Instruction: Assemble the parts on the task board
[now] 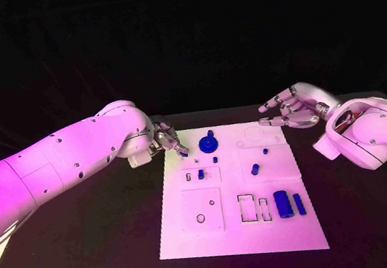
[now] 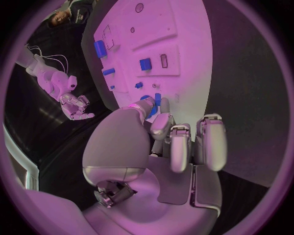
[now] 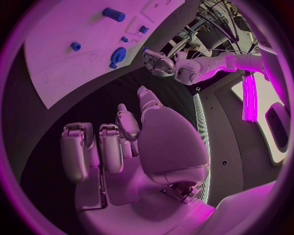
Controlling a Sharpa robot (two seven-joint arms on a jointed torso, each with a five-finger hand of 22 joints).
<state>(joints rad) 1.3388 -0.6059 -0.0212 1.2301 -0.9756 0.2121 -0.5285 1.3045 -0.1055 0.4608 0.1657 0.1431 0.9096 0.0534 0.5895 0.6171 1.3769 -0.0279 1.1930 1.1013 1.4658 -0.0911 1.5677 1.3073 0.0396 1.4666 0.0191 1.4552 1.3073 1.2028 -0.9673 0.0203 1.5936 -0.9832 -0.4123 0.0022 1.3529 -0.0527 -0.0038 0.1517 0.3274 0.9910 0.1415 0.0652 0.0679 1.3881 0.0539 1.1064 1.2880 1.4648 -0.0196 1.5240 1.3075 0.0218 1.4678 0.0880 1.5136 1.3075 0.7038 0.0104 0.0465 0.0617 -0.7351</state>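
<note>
At the task board's (image 1: 237, 223) far corners, left hand (image 1: 167, 140) pinches a blue part (image 1: 183, 153); right hand (image 1: 292, 108) hovers loosely spread.

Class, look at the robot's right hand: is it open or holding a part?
Open. The right hand hovers beside the task board, fingers apart, with nothing in its grasp.

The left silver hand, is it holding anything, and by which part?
The left silver hand seems to pinch a small blue part by its upper end, though the contact isn't clear.
</note>
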